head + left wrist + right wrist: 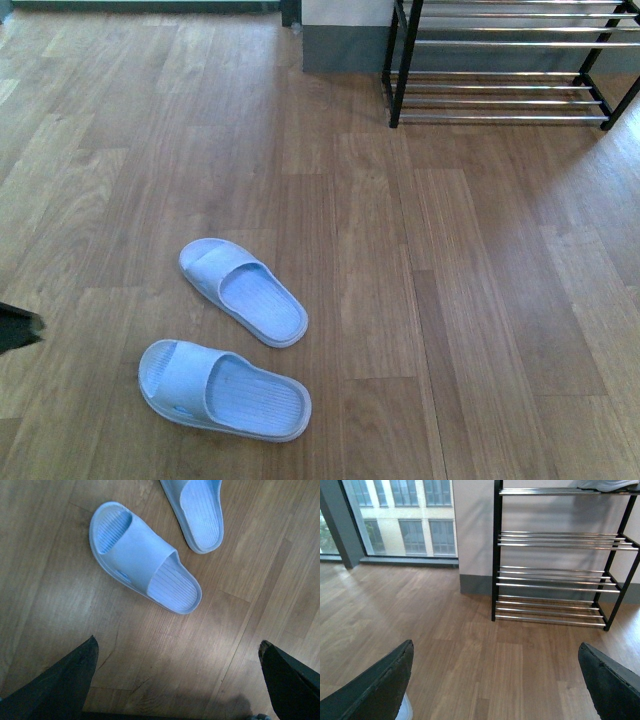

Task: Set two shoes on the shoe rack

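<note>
Two pale blue slides lie on the wood floor, one nearer the rack [242, 290] and one closer to me [222, 388]. My left gripper [177, 642] hangs open above bare floor, a short way from the closer slide [142, 557]; the other slide [197, 510] lies just beyond it. The shoe rack [500, 70], a black frame with chrome bars, stands far off at the wall. My right gripper [495, 647] is open and empty and faces the rack [560, 575] across open floor. The shelves that show hold no slides.
A whitish object [610, 484] rests on the rack's top shelf, cropped by the picture's edge. A grey skirting [475, 585] runs along the wall beside the rack, and large windows [400, 515] reach down to the floor. A dark part of my left arm [18, 326] shows at the picture's edge.
</note>
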